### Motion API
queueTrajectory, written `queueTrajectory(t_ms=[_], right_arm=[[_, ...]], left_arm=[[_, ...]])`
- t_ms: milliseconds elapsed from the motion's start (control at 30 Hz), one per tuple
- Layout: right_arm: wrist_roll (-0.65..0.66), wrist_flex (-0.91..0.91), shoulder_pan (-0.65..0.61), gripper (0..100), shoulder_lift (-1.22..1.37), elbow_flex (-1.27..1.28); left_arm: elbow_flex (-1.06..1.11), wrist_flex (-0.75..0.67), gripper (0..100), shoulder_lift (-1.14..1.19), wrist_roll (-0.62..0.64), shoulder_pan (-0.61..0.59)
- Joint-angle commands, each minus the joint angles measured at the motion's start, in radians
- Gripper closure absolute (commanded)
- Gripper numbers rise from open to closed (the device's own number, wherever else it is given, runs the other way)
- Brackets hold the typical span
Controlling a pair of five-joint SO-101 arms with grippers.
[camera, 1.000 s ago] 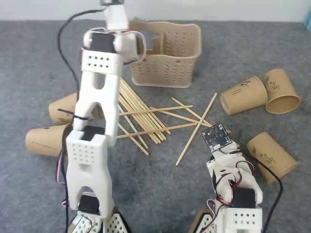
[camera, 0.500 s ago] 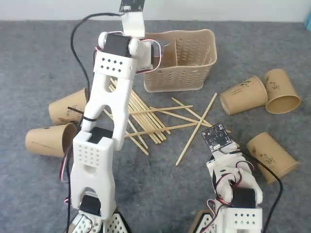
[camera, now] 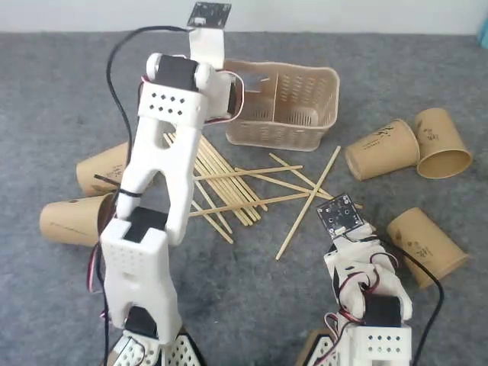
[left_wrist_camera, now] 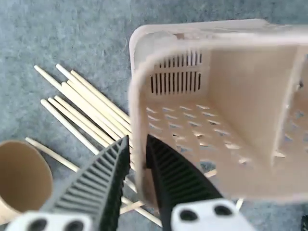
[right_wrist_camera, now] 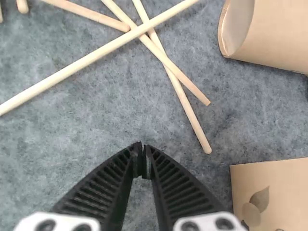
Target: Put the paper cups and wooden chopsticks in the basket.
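The left claw (left_wrist_camera: 137, 144) is clenched on the basket (left_wrist_camera: 231, 96), one jaw inside its wall and one outside, near a corner. The basket sits at the far side of the grey tabletop (camera: 252, 297), just beyond the chopsticks (camera: 221, 179), which lie in a loose, scattered pile at the middle. Two cups (camera: 72, 219) lie on their sides left of the pile, partly behind the left arm, and three more lie at the right. The right claw (right_wrist_camera: 143, 149) is clenched on nothing, low over the tabletop, with crossed chopsticks and two cups near
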Motion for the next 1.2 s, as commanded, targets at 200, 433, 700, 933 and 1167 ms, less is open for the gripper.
queueTrajectory(t_ms=[200, 433, 700, 933, 1167], right_arm=[[0.014, -0.018, 0.015, 99.0, -0.015, 0.018], [0.014, -0.018, 0.015, 99.0, -0.015, 0.018], [0.014, -0.019, 0.015, 99.0, -0.015, 0.018], [0.014, -0.019, 0.015, 99.0, -0.015, 0.018], [0.014, -0.019, 0.015, 99.0, -0.015, 0.018]], left_arm=[[-0.139, 0.000, 94, 0.003, 0.003, -0.043], [-0.384, 0.032, 76, 0.118, 0.091, -0.071], [-0.390, 0.029, 75, 0.152, 0.095, -0.063], [-0.351, 0.031, 82, 0.244, 0.095, -0.063], [-0.381, 0.032, 99, 0.338, 0.095, 0.002]])
